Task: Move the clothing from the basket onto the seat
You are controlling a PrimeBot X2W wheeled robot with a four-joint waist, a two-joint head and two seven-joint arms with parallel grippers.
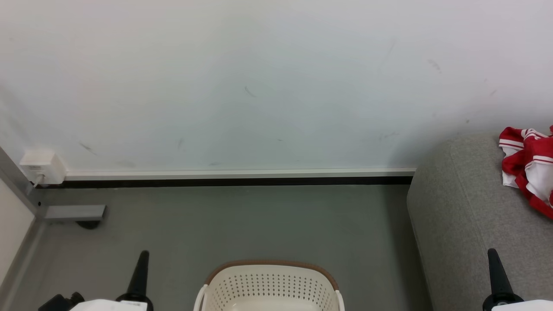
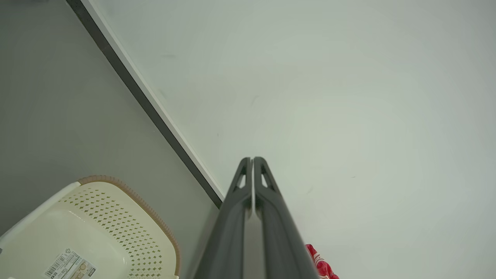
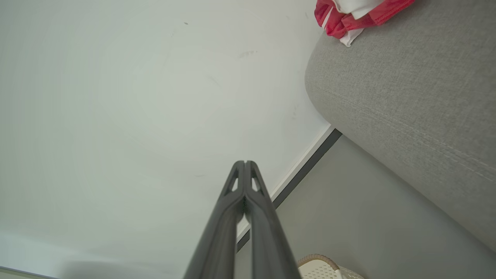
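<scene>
Cut off: we see the clothing (image 1: 529, 166) sliced by the right edge, and the basket (image 1: 270, 264) by the bottom edge.
Where: the clothing lies crumpled on the seat (image 1: 458, 216), well apart from the basket.
Count: one of each; two grippers.
Grippers: left gripper (image 2: 252, 159) and right gripper (image 3: 245, 162) pressed closed, holding nothing.

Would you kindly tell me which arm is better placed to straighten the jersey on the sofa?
The right, probably. The right gripper is beside the sofa where the jersey lies; the left gripper is across the basket, farther off. Both are shut.
</scene>
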